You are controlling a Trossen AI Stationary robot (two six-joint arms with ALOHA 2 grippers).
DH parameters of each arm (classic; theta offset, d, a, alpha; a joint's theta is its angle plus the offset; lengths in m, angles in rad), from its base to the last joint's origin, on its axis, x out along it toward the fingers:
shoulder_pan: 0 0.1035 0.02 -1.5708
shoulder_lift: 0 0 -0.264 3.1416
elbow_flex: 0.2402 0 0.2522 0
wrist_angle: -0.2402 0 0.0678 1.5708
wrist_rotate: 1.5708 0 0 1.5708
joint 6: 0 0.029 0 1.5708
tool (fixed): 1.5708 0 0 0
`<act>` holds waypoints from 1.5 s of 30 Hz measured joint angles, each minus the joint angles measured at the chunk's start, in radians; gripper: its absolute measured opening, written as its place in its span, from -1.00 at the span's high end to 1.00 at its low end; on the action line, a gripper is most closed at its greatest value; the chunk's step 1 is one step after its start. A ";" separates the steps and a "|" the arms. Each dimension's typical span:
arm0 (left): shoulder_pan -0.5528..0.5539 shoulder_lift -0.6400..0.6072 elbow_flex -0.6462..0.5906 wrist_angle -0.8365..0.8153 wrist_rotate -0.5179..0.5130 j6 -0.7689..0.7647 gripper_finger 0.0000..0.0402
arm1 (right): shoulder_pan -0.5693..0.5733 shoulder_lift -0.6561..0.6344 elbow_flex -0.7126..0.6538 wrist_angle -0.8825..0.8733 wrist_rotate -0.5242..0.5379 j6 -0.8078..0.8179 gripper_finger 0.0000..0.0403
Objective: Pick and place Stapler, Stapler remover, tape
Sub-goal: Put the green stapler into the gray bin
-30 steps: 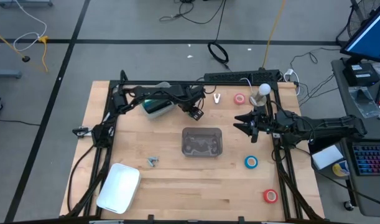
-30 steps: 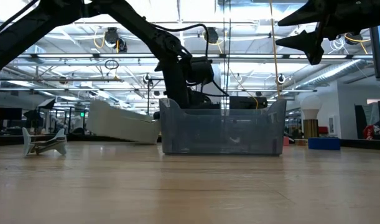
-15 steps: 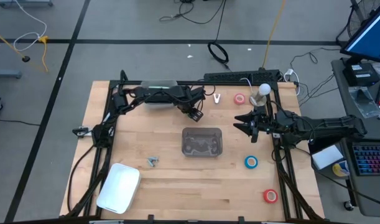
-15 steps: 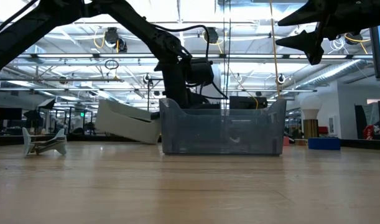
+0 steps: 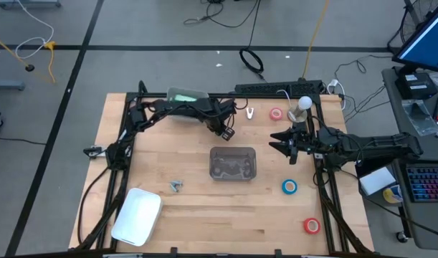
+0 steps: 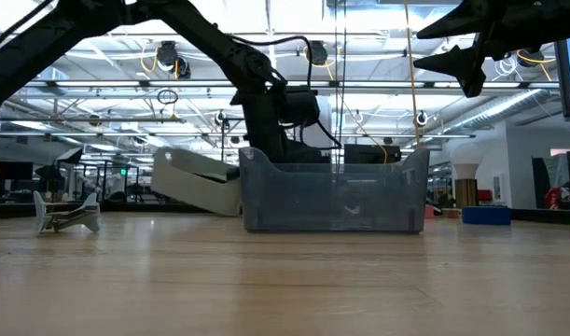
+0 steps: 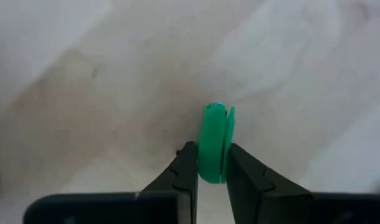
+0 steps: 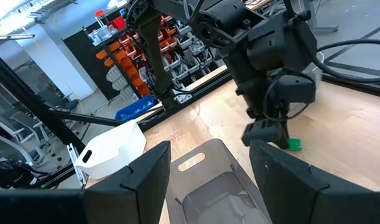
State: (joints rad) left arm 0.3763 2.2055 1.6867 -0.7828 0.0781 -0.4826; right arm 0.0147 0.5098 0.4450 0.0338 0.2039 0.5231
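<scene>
My left gripper (image 7: 209, 152) stands just beyond the clear bin (image 5: 233, 163), fingers pointing down, shut on a small green tape roll (image 7: 213, 142); it also shows in the right wrist view (image 8: 273, 134). A box with something green inside (image 5: 186, 94) lies at the table's far edge behind the left arm, a pale tilted box in the low view (image 6: 193, 177). The staple remover (image 5: 175, 186) lies near the bin's left, also seen low down (image 6: 65, 213). My right gripper (image 5: 283, 143) hangs open above the table, right of the bin. My left gripper pinches the green tape roll by its two flat faces (image 7: 205, 163) between its two fingers (image 7: 187, 163). The fingers come from above, pointing down. The roll stands on edge, its rim (image 8: 293, 144) showing under the fingers at table height; lifted or resting, I cannot tell.
A red tape roll (image 5: 276, 113) lies at the far right, a blue one (image 5: 289, 187) and another red one (image 5: 311, 226) toward the near right. A white lid-like tray (image 5: 136, 215) sits near left. A small white item (image 5: 249, 112) lies by the far edge.
The box with something green inside has shifted from under the left arm toward the table's far edge and now lies beyond the arm. Both grippers have stayed where they were.
</scene>
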 joint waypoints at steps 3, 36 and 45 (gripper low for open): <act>0.004 -0.043 0.011 0.008 -0.002 -0.023 0.75 | 0.000 0.000 0.000 0.000 0.000 0.001 -0.05; 0.369 -0.229 -0.024 -0.321 -0.298 0.237 0.75 | 0.000 0.000 0.000 -0.001 0.000 0.012 -0.05; 0.280 -0.229 -0.028 -0.139 -0.114 0.383 0.75 | 0.000 0.000 0.000 -0.001 0.002 0.014 -0.05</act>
State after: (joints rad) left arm 0.6567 1.9766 1.6588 -0.9222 -0.0364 -0.0994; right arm 0.0151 0.5098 0.4450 0.0330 0.2058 0.5373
